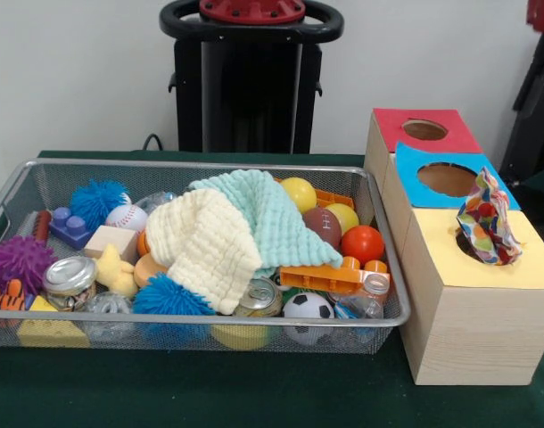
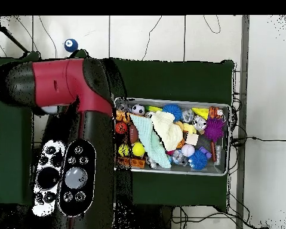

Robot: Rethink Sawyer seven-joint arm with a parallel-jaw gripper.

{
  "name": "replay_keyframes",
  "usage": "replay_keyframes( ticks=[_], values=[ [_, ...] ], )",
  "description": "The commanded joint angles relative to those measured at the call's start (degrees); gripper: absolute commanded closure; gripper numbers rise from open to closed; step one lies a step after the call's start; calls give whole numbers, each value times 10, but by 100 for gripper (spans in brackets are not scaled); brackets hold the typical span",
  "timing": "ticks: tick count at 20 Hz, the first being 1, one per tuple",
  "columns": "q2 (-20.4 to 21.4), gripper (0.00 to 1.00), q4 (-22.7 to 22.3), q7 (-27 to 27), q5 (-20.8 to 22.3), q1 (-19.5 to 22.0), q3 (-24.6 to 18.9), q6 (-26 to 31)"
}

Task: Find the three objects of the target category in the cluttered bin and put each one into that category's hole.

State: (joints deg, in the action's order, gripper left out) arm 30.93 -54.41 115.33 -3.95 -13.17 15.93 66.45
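Green table (image 1: 210, 392) beside wire bin (image 1: 201, 167)

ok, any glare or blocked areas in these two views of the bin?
Front view: even light, only small glints on the tin lid and the orange ball; the bin's near left corner is cut off. Overhead view: no glare, but the arm comes right up to the bin's left end.

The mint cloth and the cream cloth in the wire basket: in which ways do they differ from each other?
The mint cloth is pale green; the cream cloth is pale yellow-white. In the front view, the mint cloth spreads toward the orange toys and balls on the picture's right, while the cream cloth lies nearer the camera and partly on top of it, reaching the blue spiky ball. Both are plain waffle-textured cloths, crumpled over the toys in the wire basket.
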Motion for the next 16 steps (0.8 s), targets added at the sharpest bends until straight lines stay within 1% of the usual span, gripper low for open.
replay_keyframes(
  ticks=[1,3,4,6,9,13,15,16],
  values=[
    [46,0,38,11,28,22,3,103],
    [51,0,4,15,19,27,-9,65],
    [49,0,-11,26,19,25,-10,39],
    [43,0,-33,53,22,21,-5,11],
    [37,0,-42,79,22,17,0,2],
    [30,0,-33,95,19,12,1,2],
    [26,0,-21,100,15,10,0,21],
    [24,0,-21,99,14,11,-2,19]
  ],
)
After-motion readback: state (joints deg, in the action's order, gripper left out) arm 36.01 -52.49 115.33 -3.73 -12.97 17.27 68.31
